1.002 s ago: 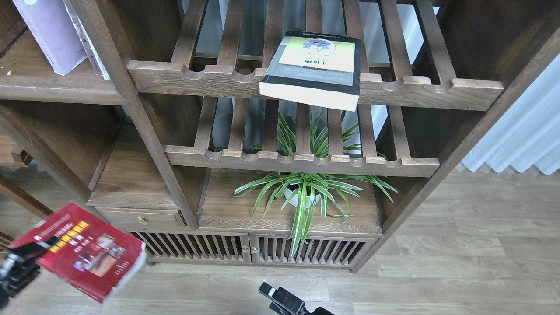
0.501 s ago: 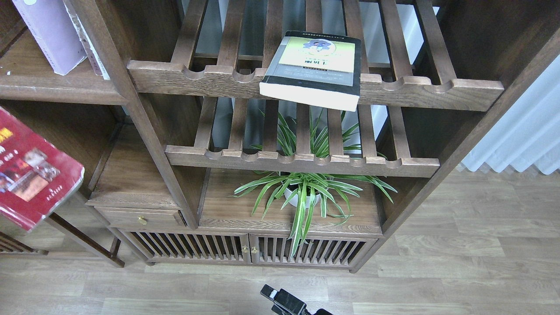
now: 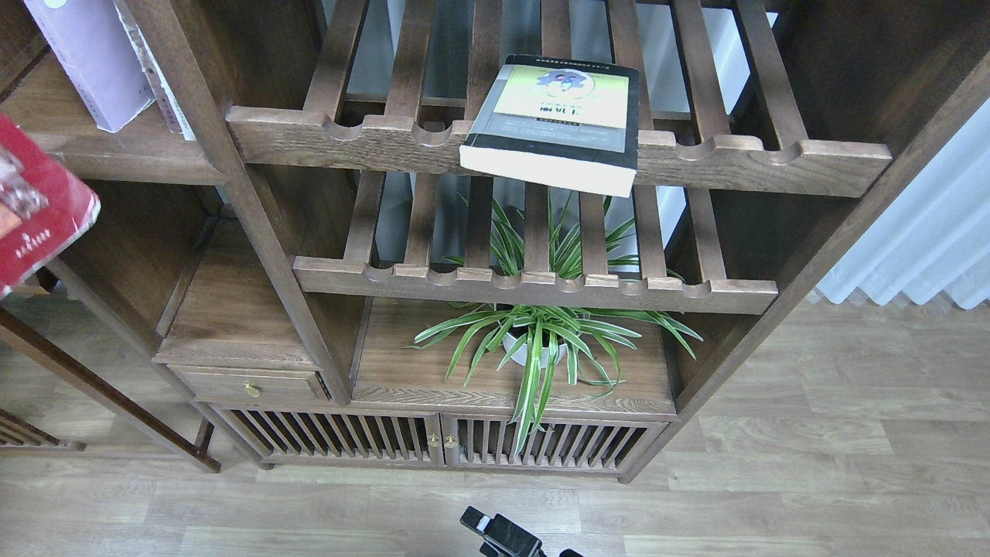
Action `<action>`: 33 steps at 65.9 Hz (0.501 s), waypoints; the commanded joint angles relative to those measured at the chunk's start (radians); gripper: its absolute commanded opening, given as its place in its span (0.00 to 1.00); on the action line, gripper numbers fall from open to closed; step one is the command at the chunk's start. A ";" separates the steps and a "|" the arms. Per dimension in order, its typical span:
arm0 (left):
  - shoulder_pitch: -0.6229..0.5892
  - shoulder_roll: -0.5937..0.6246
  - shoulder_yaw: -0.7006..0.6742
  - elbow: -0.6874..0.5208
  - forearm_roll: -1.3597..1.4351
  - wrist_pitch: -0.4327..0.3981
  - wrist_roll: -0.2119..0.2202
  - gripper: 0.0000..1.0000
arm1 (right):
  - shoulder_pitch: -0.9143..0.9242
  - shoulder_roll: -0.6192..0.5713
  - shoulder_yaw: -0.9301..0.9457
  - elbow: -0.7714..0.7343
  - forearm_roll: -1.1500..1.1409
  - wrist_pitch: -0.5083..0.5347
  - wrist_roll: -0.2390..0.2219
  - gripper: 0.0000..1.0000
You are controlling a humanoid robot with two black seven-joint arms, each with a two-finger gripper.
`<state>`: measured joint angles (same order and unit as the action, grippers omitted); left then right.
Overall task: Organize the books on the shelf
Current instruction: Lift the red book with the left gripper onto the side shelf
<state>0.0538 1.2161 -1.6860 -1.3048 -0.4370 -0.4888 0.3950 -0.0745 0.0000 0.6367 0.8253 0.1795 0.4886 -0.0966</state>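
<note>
The red book (image 3: 42, 213) hangs in the air at the left edge, only its right corner in frame, just below the front of the flat dark-brown shelf (image 3: 124, 151). Whatever holds it lies beyond the frame, and my left gripper does not show. A pale lavender book (image 3: 89, 66) stands upright on that shelf. The thick yellow-green-and-grey book (image 3: 557, 116) lies flat on the upper slatted rack, its front end overhanging the notched rail. My right gripper (image 3: 499, 535) peeks in at the bottom edge, small and dark, its fingers not distinguishable.
A thin white book (image 3: 158, 89) leans beside the lavender one against the upright post (image 3: 232, 193). A spider plant (image 3: 534, 340) in a white pot sits under the lower slatted rack (image 3: 534, 290). A small drawer (image 3: 247, 383) and slatted cabinet doors (image 3: 441, 445) are below.
The red book has risen from low near the floor up to shelf height and shifted left, mostly out of frame. The right gripper has hardly moved.
</note>
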 commanded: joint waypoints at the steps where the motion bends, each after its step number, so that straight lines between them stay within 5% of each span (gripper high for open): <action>1: -0.080 0.031 0.009 0.018 0.052 0.000 0.001 0.09 | 0.001 0.000 0.000 0.000 0.000 0.000 0.000 0.99; 16: -0.311 0.097 0.089 0.045 0.142 0.000 0.001 0.11 | -0.002 0.000 -0.002 0.000 0.000 0.000 0.000 0.99; 17: -0.403 0.115 0.159 0.054 0.153 0.000 0.002 0.11 | -0.004 0.000 -0.002 0.000 0.000 0.000 0.000 0.99; 33: -0.762 0.122 0.452 0.114 0.214 0.000 0.002 0.11 | -0.004 0.000 0.000 0.005 0.000 0.000 0.000 0.99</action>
<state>-0.5451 1.3374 -1.3655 -1.2268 -0.2572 -0.4888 0.3973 -0.0782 0.0000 0.6353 0.8274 0.1795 0.4888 -0.0967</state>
